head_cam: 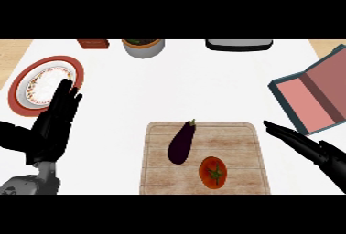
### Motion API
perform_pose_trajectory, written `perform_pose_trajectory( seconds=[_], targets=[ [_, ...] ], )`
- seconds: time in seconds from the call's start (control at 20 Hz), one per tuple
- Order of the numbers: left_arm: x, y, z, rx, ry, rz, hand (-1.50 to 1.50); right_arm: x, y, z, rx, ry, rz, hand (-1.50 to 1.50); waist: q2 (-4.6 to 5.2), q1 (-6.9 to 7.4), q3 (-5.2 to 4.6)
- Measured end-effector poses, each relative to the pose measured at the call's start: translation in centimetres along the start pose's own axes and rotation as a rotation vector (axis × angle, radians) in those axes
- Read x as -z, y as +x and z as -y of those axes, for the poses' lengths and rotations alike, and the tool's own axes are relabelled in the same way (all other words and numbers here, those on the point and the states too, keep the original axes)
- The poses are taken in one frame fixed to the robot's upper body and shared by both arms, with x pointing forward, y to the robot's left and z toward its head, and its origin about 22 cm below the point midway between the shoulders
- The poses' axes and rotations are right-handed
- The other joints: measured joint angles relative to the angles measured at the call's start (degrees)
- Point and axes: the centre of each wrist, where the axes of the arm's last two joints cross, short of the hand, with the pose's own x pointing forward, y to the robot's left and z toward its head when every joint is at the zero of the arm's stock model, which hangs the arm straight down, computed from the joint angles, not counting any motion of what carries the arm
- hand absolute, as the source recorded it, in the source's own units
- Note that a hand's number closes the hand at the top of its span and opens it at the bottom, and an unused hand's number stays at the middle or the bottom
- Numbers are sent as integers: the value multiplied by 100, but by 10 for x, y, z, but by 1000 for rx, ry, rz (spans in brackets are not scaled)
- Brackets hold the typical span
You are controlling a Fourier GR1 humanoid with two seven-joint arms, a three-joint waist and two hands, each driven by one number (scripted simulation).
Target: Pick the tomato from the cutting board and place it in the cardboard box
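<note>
The tomato (213, 172) sits on the near right part of the cutting board (202, 130), just beside the eggplant (181, 143) — apart from it, I think. The right hand (304, 147) hovers off the board's right edge with fingers straight and close together, holding nothing. I'd bring it in from the right and curl round the tomato without nudging the eggplant (that's the only real obstacle). The cardboard box (317, 91) lies open on the surface further right — a short carry. The left hand (57, 116) rests open by the plate (71, 64); a pot (143, 50) stands at the back.
</note>
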Motion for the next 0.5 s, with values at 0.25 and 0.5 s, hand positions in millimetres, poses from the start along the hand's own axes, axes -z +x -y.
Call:
perform_pose_trajectory(
  seconds=[0.25, 0.5],
  targets=[
    [-1, 8, 2, -4, -2, -2, 0, 6, 5, -19, -6, 10, -55, -150, 4, 15, 2],
    [-2, 0, 3, -2, 1, -1, 0, 16, 1, -35, 6, 34, -73, -150, 7, 19, 3]
  ],
)
